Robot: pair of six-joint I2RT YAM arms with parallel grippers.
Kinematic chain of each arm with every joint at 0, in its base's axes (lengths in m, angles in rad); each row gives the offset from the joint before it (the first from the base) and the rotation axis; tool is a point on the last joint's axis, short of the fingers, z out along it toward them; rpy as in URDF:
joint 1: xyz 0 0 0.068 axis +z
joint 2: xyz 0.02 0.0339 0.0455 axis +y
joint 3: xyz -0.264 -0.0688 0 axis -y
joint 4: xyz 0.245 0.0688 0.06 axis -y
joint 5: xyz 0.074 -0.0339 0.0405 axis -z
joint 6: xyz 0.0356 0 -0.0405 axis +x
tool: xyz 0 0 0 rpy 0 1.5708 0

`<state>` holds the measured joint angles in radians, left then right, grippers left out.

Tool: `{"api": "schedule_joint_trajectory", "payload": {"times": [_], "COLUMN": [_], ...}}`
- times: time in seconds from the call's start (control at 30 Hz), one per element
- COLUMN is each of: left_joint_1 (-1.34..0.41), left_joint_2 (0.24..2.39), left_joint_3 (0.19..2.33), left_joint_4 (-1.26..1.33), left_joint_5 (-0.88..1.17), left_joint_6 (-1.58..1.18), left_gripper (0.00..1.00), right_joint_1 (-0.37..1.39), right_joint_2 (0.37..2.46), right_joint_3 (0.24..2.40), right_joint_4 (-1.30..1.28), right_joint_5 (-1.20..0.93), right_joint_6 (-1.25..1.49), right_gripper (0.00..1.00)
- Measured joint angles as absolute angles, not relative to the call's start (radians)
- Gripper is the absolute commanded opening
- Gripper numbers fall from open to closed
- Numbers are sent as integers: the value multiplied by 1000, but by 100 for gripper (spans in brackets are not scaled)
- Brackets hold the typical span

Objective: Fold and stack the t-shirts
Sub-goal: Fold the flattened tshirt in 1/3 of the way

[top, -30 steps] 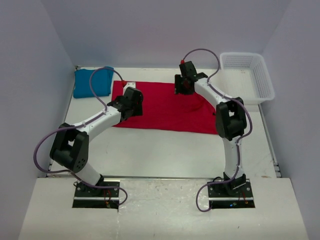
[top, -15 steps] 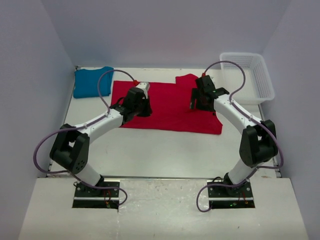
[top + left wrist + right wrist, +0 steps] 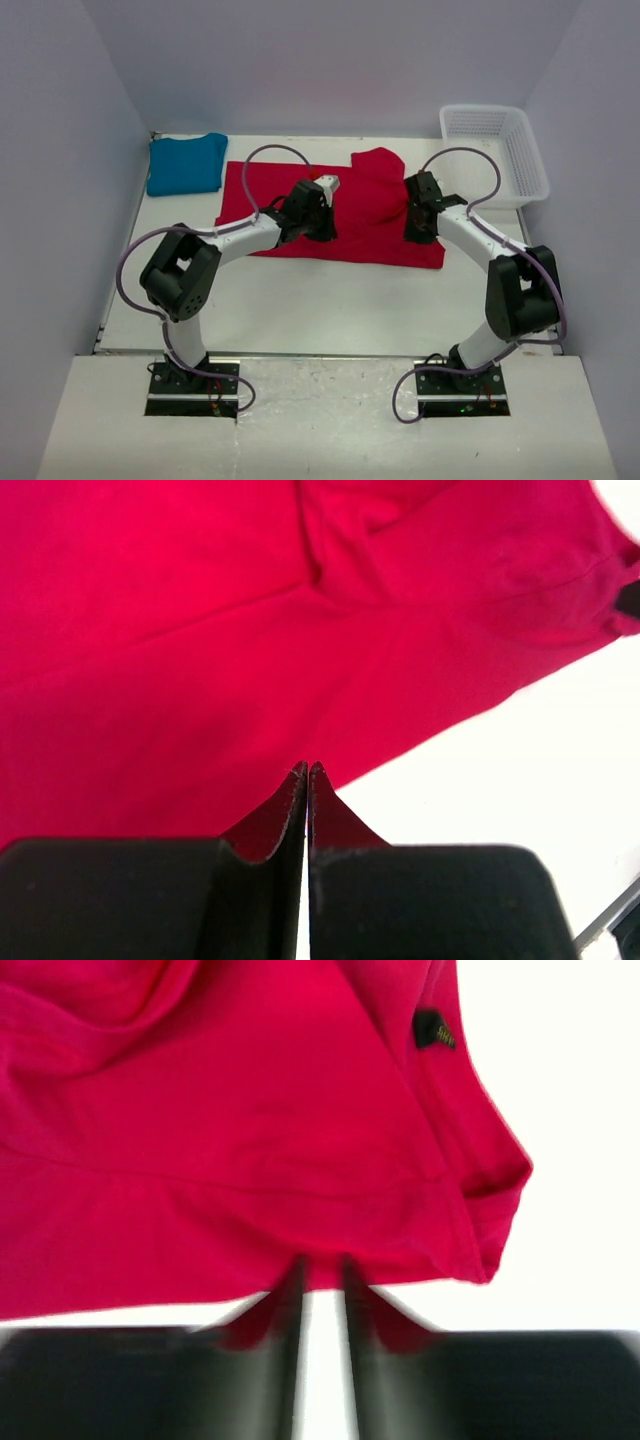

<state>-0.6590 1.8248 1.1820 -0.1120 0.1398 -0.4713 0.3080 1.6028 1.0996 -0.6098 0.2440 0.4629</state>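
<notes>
The red t-shirt (image 3: 365, 215) lies spread across the middle of the table, with a bump near its back edge. It fills the left wrist view (image 3: 200, 630) and the right wrist view (image 3: 220, 1140). The teal-blue t-shirt (image 3: 185, 165) sits folded at the back left. My left gripper (image 3: 322, 222) is over the red cloth. Its jaws are shut, tips (image 3: 307, 768) at the shirt's near edge, and no cloth shows between them. My right gripper (image 3: 420, 228) is at the shirt's right side. It is open by a narrow gap (image 3: 323, 1262), the tips meeting the hem.
A white mesh basket (image 3: 490, 160) stands at the back right, beyond the right arm. Bare white table runs along the near side of the red shirt. A small black label (image 3: 433, 1029) shows on the cloth near the sleeve.
My left arm swept right across the red shirt and its jaws closed. My right arm came from the shirt's back edge down to its right hem, jaws narrowing. The cloth shifted at back right.
</notes>
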Motion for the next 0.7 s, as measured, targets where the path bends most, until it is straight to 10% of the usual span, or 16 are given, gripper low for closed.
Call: {"api": "schedule_joint_trajectory", "payload": {"times": [0.07,0.13,0.23,0.7], "left_joint_1": [-660,-664,-669,-709], "left_joint_2": [1848,1859,1860,1861], "left_joint_3": [1210,1222,1222,1169], "left_joint_4": [-99,-85,-86,-99], "left_joint_5": [150,152,149,125], "left_joint_6": [-471,-472,-472,-470], "left_gripper": [4,7,4,0], "right_joint_1": [282,260,242,241], "right_joint_2": [1617,1651,1732,2044], "right_joint_3": [1107,1134,1222,1531], "right_joint_4": [-591,-583,-583,-594], "right_joint_5": [223,205,170,75], "right_joint_6": [454,436,417,418], "right_gripper": [52,52,3,0]}}
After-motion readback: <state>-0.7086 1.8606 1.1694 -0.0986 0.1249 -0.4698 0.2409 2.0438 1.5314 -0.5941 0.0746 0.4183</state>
